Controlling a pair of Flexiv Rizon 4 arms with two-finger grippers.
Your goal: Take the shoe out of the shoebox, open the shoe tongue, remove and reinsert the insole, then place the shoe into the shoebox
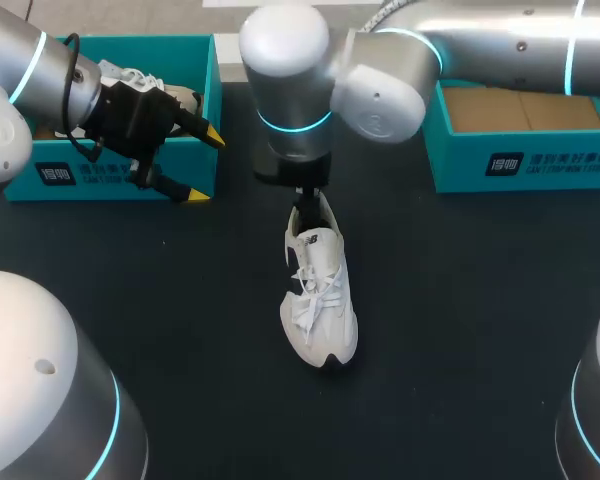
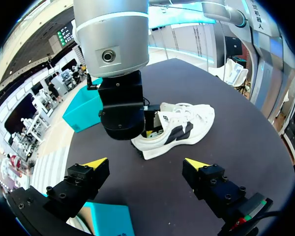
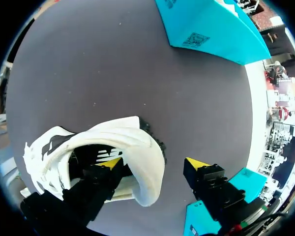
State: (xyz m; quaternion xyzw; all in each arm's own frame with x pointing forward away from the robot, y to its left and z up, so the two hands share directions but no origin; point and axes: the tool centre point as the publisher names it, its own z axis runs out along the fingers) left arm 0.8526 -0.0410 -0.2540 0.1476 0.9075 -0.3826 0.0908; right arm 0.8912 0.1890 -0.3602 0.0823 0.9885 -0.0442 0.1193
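While the left gripper point(image 1: 207, 167) hung open, the right gripper point(image 3: 155, 162), seemingly unclamped, straddled the white sneaker point(image 1: 320, 300) at its heel.

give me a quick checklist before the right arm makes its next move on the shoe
1. Shoe out of the box, upright on the table: ok
2. Right gripper straddling the heel, one finger inside the shoe: ok
3. Both fingers touching the heel: not ok, outer finger stands apart from it
4. Left gripper open, away from the shoe: ok
5. Tongue opened: cannot tell
6. Insole seated: cannot tell
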